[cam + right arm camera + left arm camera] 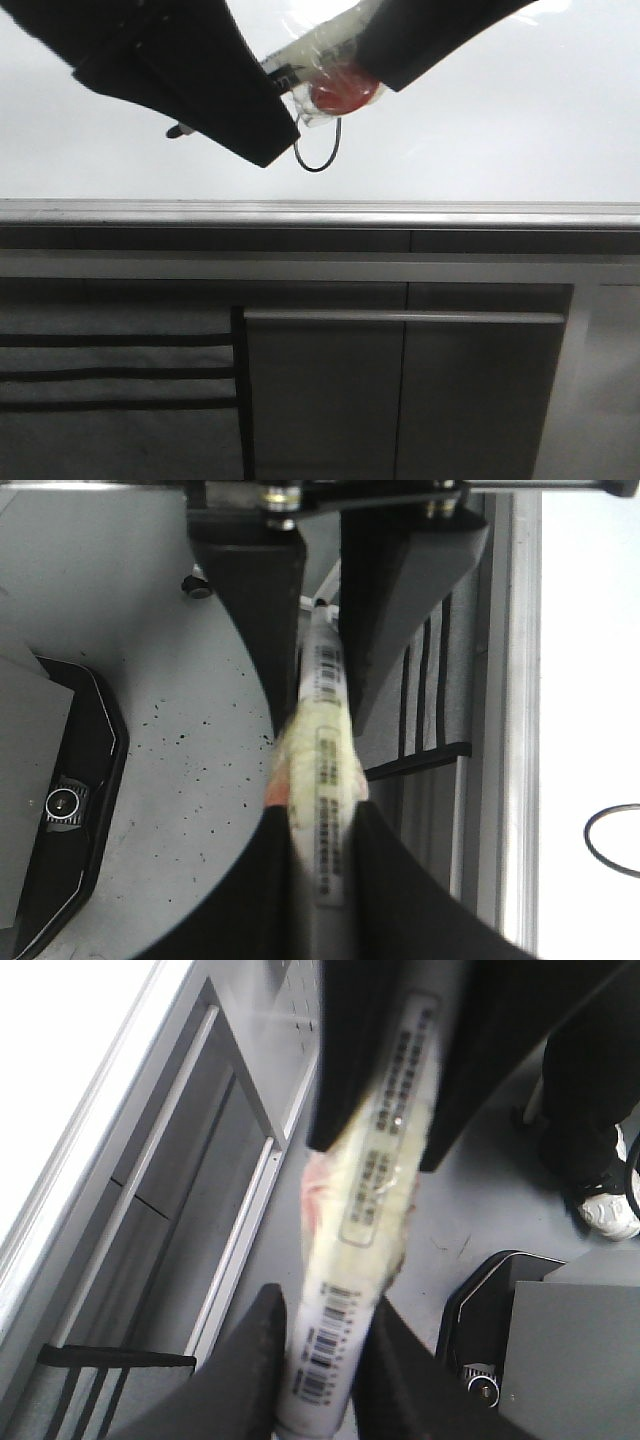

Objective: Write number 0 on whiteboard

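Note:
The whiteboard [520, 120] fills the far half of the front view, with a grey edge strip along its near side. The number 0 [320, 155] is a thin black oval on it, its top hidden behind the marker. The marker [330, 85] is white with a barcode, wrapped in yellowish tape, with a red part. My left gripper [275, 105] and right gripper [378, 75] are both shut on it, one at each end. In the left wrist view my left gripper [322, 1325] clamps the barcode end. In the right wrist view my right gripper [322, 835] clamps the marker [322, 750], and the 0 [612, 840] shows on the board.
Dark grey cabinet panels [400, 390] with a long handle bar [400, 316] stand below the board's edge. A black device base [60, 800] sits on the grey floor. A person's leg and white shoe [610, 1210] stand close by.

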Tool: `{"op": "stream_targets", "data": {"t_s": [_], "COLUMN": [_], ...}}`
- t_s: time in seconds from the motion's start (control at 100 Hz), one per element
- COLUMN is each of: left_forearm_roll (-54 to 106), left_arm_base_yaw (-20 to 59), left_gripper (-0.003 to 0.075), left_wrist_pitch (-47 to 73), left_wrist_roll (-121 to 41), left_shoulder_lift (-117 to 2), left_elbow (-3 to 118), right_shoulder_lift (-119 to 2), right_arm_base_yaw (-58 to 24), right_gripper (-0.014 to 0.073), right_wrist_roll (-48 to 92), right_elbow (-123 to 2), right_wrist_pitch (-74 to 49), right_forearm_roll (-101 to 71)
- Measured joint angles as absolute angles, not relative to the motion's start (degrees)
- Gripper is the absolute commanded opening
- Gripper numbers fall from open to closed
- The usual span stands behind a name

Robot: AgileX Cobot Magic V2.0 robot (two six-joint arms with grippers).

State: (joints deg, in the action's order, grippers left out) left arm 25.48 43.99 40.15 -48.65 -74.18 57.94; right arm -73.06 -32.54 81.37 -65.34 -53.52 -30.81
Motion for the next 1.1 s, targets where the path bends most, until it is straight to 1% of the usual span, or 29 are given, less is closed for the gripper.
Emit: {"op": "stream_targets", "data": {"t_s": [0.16, 0.23, 0.3, 0.32, 0.42, 0.51, 0.64, 0.72, 0.84, 0.95, 1.1], "left_forearm_roll": [25.15, 25.15, 25.15, 25.15, 25.15, 25.15, 22.96, 21.93, 21.93, 22.70, 27.53], "left_arm_base_yaw": [43.99, 43.99, 43.99, 43.99, 43.99, 43.99, 43.99, 42.53, 37.19, 31.83, 23.70], "left_gripper": [0.0058, 0.0058, 0.0052, 0.0048, 0.0039, 0.0039, 0.0039, 0.0039, 0.0039, 0.0039, 0.0039], "left_wrist_pitch": [40.39, 40.52, 40.63, 40.63, 40.76, 40.90, 40.77, 40.35, 37.05, 30.70, 20.77], "left_wrist_roll": [-49.33, -49.44, -49.44, -49.44, -49.53, -49.53, -49.30, -49.19, -49.06, -48.67, -46.80], "left_shoulder_lift": [-74.18, -74.18, -74.18, -74.18, -74.18, -74.18, -74.18, -74.18, -74.59, -75.64, -78.98], "left_elbow": [57.94, 57.94, 57.94, 57.94, 57.94, 57.94, 57.94, 57.94, 57.94, 57.94, 57.94], "right_shoulder_lift": [-73.06, -73.06, -73.06, -73.06, -73.06, -73.06, -72.43, -70.86, -66.99, -63.68, -62.06], "right_arm_base_yaw": [-32.54, -32.54, -32.54, -32.54, -32.54, -32.54, -31.29, -27.93, -20.92, -14.66, -10.65], "right_gripper": [-0.0041, -0.0013, 0.0055, 0.0089, 0.0205, 0.0269, 0.0274, 0.0274, 0.0274, 0.0274, 0.0274], "right_wrist_roll": [81.50, 81.50, 81.50, 81.50, 81.50, 81.50, 80.93, 79.11, 76.28, 73.84, 70.84], "right_elbow": [-65.34, -65.34, -65.34, -65.34, -65.34, -65.34, -65.34, -65.34, -65.34, -65.34, -65.34], "right_wrist_pitch": [-53.65, -53.65, -53.74, -53.74, -53.62, -53.37, -53.60, -53.60, -53.60, -53.60, -54.19], "right_forearm_roll": [-30.81, -30.81, -30.81, -30.81, -30.81, -30.81, -29.51, -28.68, -28.17, -28.05, -27.94]}}
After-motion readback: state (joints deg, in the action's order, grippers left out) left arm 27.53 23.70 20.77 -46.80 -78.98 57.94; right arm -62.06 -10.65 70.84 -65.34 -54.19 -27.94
